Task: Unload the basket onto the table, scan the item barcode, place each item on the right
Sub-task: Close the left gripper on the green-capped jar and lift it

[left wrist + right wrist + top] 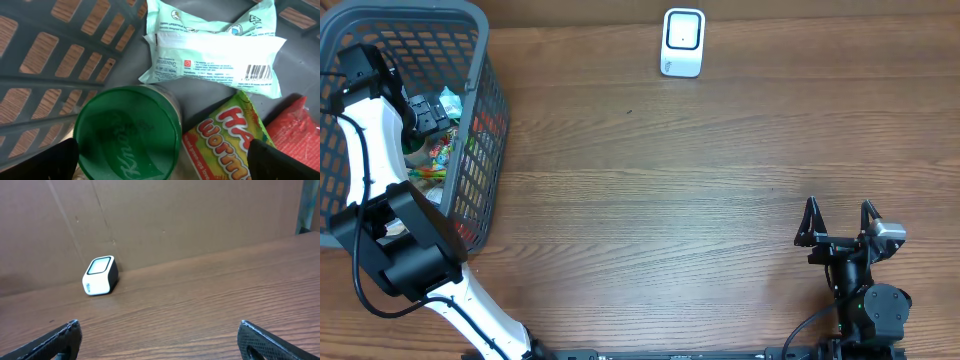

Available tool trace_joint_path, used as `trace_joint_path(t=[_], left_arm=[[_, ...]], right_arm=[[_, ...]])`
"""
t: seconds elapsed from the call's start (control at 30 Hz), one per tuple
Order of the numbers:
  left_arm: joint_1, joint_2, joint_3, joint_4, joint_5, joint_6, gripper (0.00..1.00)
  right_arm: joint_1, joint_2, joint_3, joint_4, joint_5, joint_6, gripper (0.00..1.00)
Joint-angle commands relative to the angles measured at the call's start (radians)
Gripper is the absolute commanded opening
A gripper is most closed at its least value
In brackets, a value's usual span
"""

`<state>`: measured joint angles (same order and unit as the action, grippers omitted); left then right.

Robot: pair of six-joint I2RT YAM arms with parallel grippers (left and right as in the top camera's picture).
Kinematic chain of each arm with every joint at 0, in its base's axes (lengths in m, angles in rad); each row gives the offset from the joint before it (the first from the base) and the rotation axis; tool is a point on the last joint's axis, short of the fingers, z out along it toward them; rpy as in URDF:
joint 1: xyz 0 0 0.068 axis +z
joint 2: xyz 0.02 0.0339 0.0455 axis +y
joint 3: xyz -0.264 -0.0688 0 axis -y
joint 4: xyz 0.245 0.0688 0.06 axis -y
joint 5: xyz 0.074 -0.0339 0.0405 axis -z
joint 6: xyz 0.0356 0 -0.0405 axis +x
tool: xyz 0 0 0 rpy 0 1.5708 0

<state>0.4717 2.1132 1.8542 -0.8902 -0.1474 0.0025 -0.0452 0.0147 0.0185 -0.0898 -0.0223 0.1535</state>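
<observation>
Overhead view: grey mesh basket sits at the table's far left corner. The left arm reaches over the rim, and the left gripper is down inside, above the contents. White scanner stands near the far edge of the table, about mid-width and well apart from the basket. Right gripper is low over the near right part of the table, with its fingers spread wide and nothing between them.

Left wrist view: fingers spread, one tip at each lower corner of the frame, gripping nothing. Directly below sits a jar with a round green lid. Just beyond the jar lies a pale green packet, flat on the basket floor, with its barcode facing up near its right end. A yellow gummy-worm bag lies beside the jar, its upper end touching or tucked under the packet's edge. A red packet lies on the bag's other side, partly cut off by the frame.

Right wrist view: the scanner stands upright on the bare wood close to the back wall, window tilted upward, ahead and left of the open fingers.
</observation>
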Motion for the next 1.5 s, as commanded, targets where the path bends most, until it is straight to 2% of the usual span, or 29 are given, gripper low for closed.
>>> trace_joint_path(t=[0.0, 0.4, 0.87, 1.47], left_arm=[[0.004, 0.016, 0.016, -0.001, -0.026, -0.024, 0.98], [0.008, 0.016, 0.016, -0.021, -0.116, -0.104, 0.98], [0.007, 0.016, 0.015, 0.027, -0.114, -0.058, 0.98], [0.007, 0.058, -0.002, 0.055, -0.087, -0.058, 0.98]], right_arm=[[0.0, -0.012, -0.01, 0.005, -0.005, 0.004, 1.0], [0.0, 0.01, -0.01, 0.005, -0.005, 0.004, 1.0], [0.0, 0.047, -0.01, 0.006, -0.005, 0.004, 1.0], [0.0, 0.047, -0.01, 0.006, -0.005, 0.004, 1.0]])
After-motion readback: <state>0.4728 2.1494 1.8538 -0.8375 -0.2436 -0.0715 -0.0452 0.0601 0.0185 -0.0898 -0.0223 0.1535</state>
